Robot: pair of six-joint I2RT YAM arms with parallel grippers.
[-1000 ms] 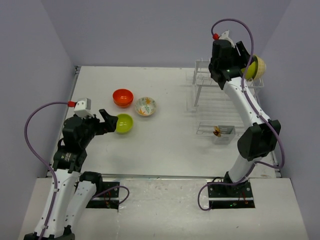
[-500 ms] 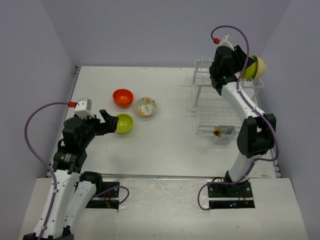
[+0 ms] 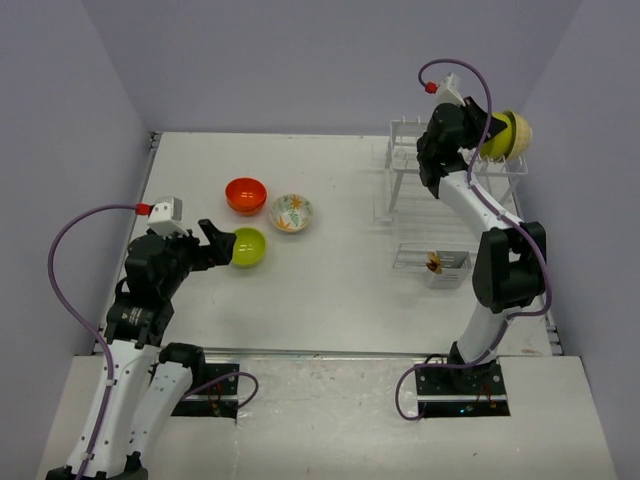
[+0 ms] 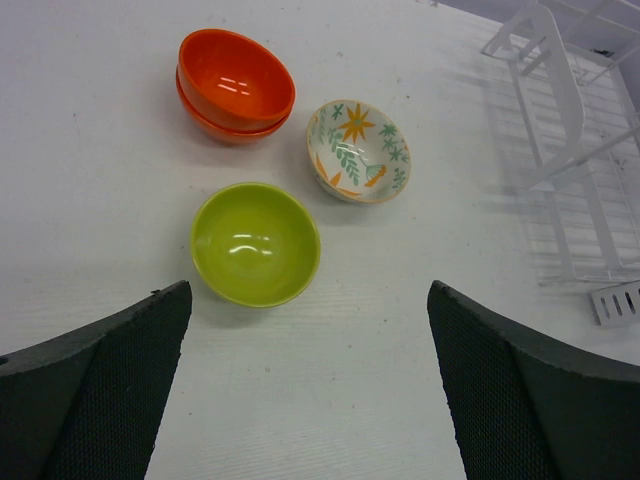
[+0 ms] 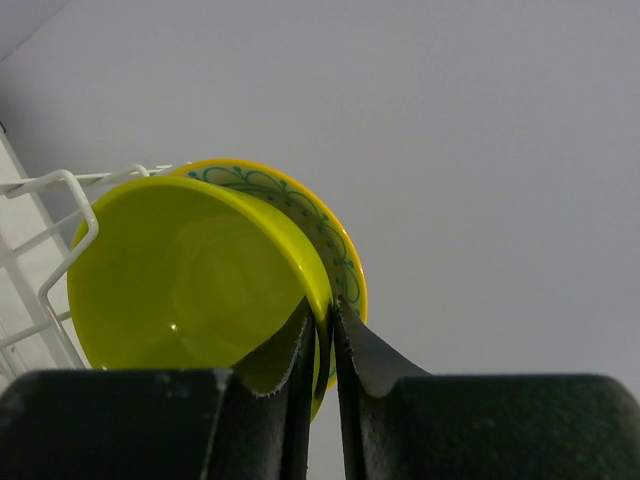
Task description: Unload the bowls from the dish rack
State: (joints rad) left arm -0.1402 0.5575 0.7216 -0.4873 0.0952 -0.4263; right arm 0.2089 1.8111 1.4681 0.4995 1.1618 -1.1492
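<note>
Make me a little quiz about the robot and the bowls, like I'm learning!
1. True or false: the right pincer is shut on the rim of a lime green bowl.
2. Which ones sit stacked on the table? A orange bowls, B blue cups, C black plates.
3. Fill in: the left pincer is ___ (open or shut).
Key: 1 true; 2 A; 3 open.

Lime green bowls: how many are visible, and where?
2. One glossy lime green round bowl sits on the table; the second green bowl stands in the white wire rack, rim in the right gripper.
</note>
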